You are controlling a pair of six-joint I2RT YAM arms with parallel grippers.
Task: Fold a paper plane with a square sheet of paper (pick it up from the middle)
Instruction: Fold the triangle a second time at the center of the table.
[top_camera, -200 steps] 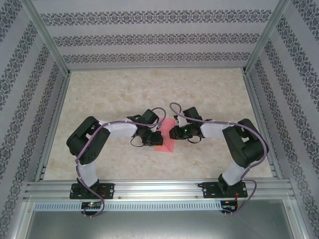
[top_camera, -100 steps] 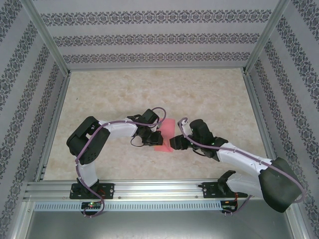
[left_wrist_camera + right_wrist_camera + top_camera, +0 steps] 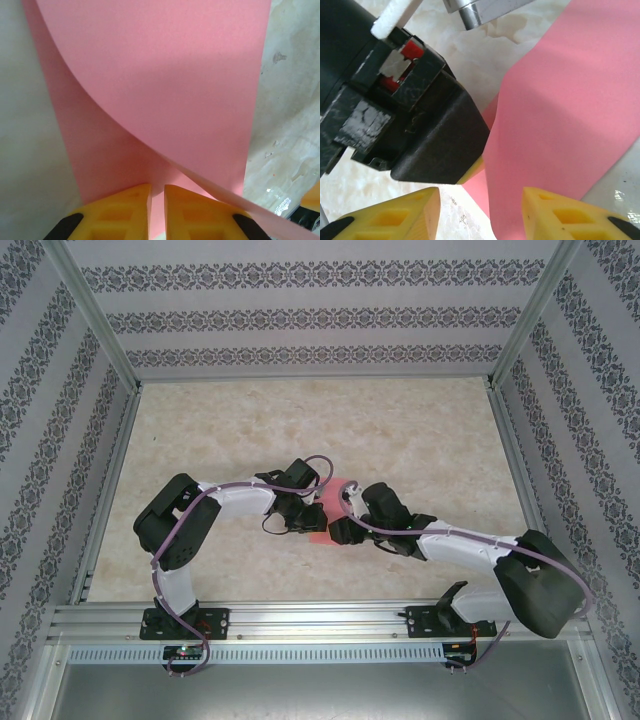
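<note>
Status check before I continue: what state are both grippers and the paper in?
left gripper: shut, pinching the square sheet of paper.
right gripper: open, fingers apart at the sheet's edge.
square sheet of paper: bent over itself, top layer curved, not creased flat.

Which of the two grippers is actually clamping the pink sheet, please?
The left gripper: its jaws are pinched shut on the pink sheet, whereas the right gripper has its jaws apart, unclamped.
</note>
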